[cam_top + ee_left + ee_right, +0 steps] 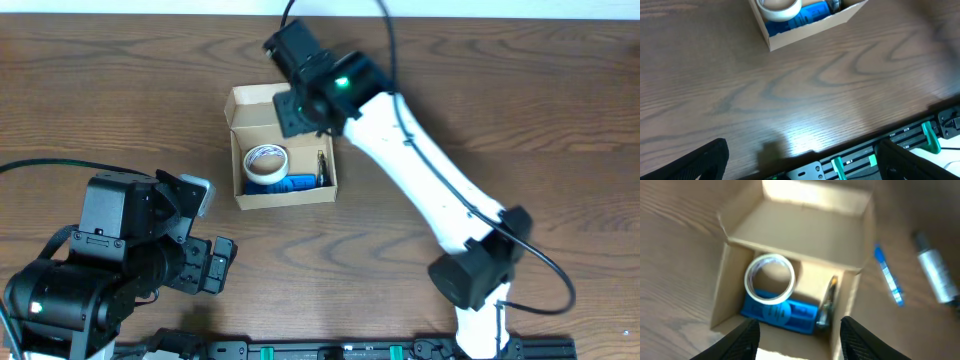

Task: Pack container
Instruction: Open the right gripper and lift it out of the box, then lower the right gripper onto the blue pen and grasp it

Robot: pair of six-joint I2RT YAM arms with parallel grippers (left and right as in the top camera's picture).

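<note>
The container [285,195] is a tan cardboard box with its flap lid [255,104] standing open. Inside lie a white tape roll [266,162], a flat blue item [292,185] and a dark pen [322,168]. My right gripper [297,112] hovers over the box's far side. In the right wrist view it [802,342] is open and empty above the tape roll [769,277], the blue item [795,314] and the pen [826,307]. My left gripper [220,263] is open near the front left, away from the box; in its own view it [807,165] holds nothing.
A blue pen [888,275] and a silver-grey marker [935,272] lie on the wooden table beside the box, hidden under the right arm from overhead. The table's front edge and a black rail with green clips [930,137] lie just beyond the left gripper.
</note>
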